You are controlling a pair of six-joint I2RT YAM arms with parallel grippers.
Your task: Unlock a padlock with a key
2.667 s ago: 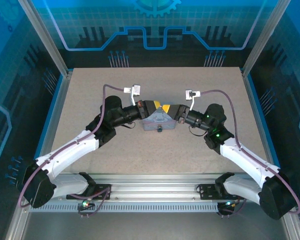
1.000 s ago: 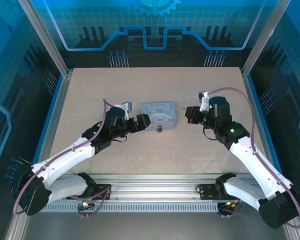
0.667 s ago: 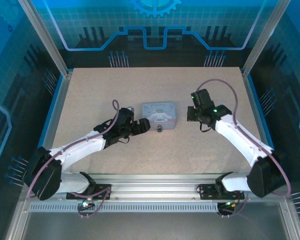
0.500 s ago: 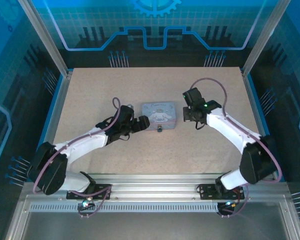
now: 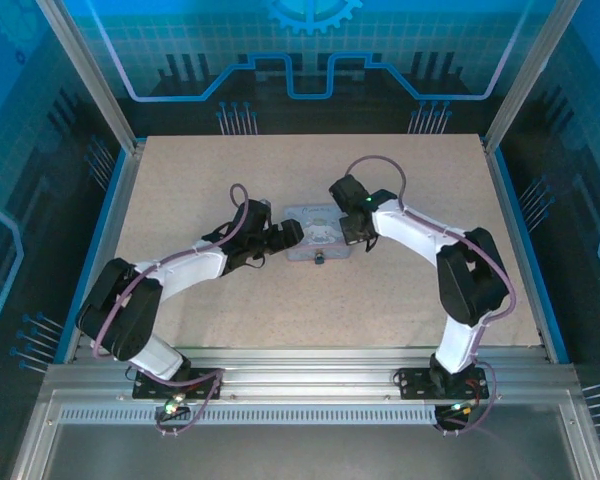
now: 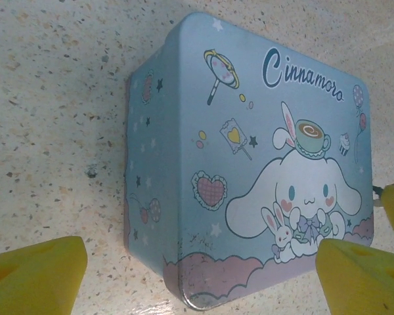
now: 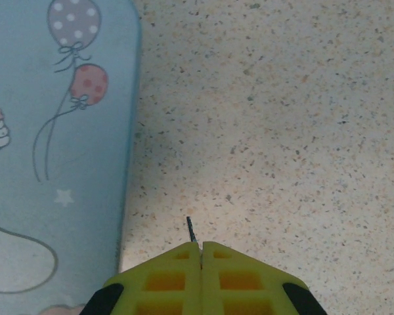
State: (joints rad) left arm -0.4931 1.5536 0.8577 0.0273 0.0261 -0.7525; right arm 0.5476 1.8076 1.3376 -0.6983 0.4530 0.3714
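The pale blue tin (image 5: 315, 228) sits at the middle of the tabletop (image 5: 180, 170). The padlock (image 5: 320, 259) is a tiny dark speck just below the tin's lower edge. The left gripper (image 5: 292, 234) hovers at the tin's left side, and in its wrist view its yellow fingers (image 6: 33, 272) are spread wide. The right gripper (image 5: 357, 240) is at the tin's right side. Its fingers (image 7: 200, 269) are pressed together on a thin dark tip (image 7: 191, 230), too small to identify.

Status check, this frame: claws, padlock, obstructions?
Left claw open at tin. Right claw shut on key, beside tin. Padlock at tin's near edge, untouched. Nothing blocking.
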